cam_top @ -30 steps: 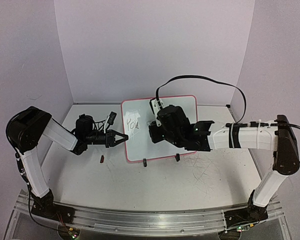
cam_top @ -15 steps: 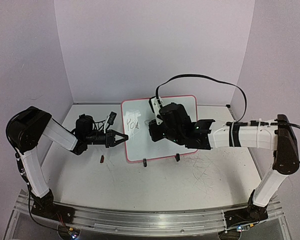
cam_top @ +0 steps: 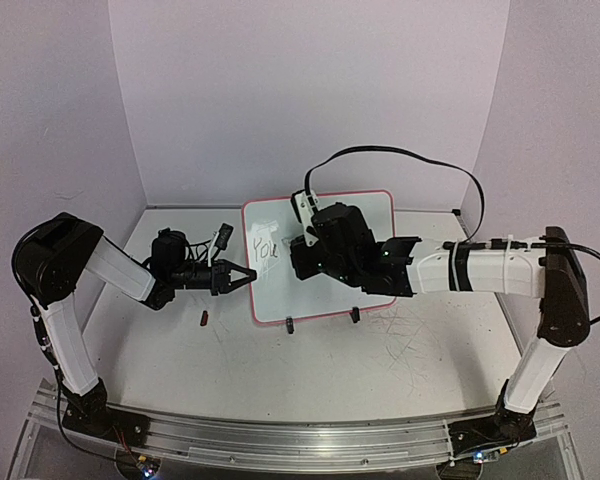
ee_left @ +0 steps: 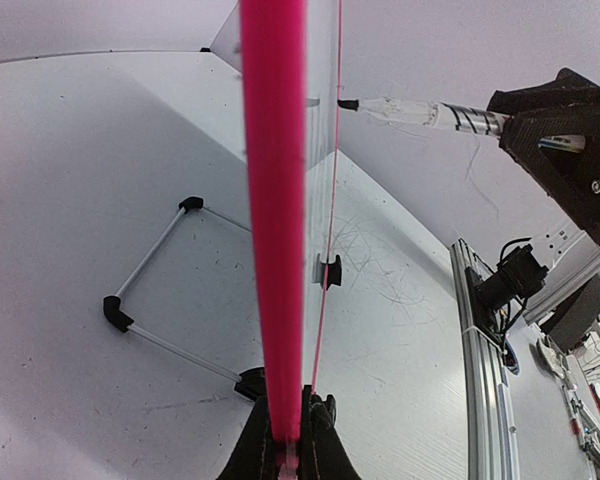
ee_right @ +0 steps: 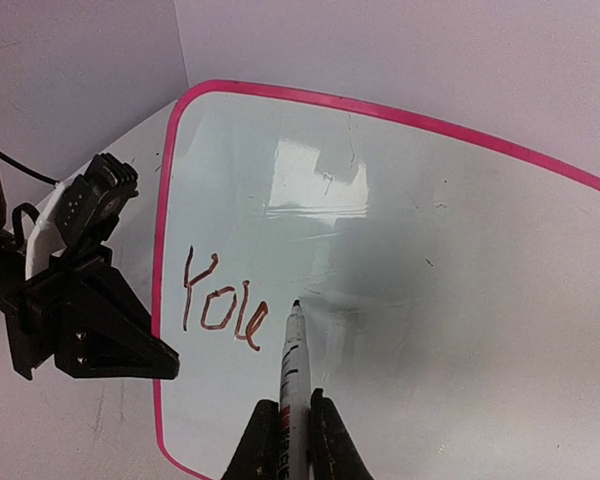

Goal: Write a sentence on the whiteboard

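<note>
The whiteboard (cam_top: 370,220) stands tilted upright on the table, white with a pink rim (ee_left: 273,200). My left gripper (cam_top: 248,277) is shut on its left edge, and the rim runs down between the fingers (ee_left: 325,450). The sentence (ee_right: 220,300) is one short reddish-brown word near the board's left side (cam_top: 267,246). My right gripper (ee_right: 293,420) is shut on a white marker (ee_right: 292,365). The marker's dark tip (ee_right: 296,303) sits at the board's face just right of the word; from the side it (ee_left: 348,103) meets the board.
A small dark cap (cam_top: 204,319) lies on the table left of the board. Two black clip feet (cam_top: 290,324) hold the board's lower edge, and a wire stand (ee_left: 145,265) props it from behind. Purple walls close in on three sides.
My right gripper and the marker have shifted a little to the left across the board. The left gripper and the board have stayed put.
</note>
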Controlling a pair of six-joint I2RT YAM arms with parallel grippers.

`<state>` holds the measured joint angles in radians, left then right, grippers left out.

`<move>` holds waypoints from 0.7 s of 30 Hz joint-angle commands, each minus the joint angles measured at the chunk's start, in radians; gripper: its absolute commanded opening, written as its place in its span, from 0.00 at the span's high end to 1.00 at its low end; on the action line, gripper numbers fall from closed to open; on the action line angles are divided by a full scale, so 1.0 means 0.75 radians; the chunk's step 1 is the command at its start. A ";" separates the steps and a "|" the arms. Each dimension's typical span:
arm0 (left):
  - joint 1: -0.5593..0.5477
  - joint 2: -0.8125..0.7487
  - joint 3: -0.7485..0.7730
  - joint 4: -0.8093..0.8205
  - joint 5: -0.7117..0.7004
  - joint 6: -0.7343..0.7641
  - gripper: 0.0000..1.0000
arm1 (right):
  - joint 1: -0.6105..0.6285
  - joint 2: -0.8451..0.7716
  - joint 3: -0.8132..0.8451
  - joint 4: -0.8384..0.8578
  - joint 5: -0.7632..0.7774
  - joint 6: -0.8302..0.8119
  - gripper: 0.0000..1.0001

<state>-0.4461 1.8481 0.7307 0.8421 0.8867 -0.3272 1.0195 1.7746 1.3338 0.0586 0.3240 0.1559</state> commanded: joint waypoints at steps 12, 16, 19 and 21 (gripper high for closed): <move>-0.004 -0.024 0.015 -0.055 -0.092 0.069 1.00 | 0.002 0.028 0.052 -0.023 0.073 0.037 1.00; -0.004 -0.024 0.016 -0.055 -0.094 0.070 1.00 | 0.002 0.027 0.051 -0.040 0.089 0.050 1.00; -0.004 -0.024 0.016 -0.055 -0.094 0.070 1.00 | 0.002 0.025 0.044 -0.053 0.095 0.058 1.00; -0.004 -0.024 0.016 -0.055 -0.094 0.070 1.00 | 0.002 0.018 0.037 -0.058 0.090 0.063 1.00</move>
<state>-0.4461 1.8469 0.7307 0.8367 0.8855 -0.3206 1.0214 1.7844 1.3354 0.0314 0.3585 0.1848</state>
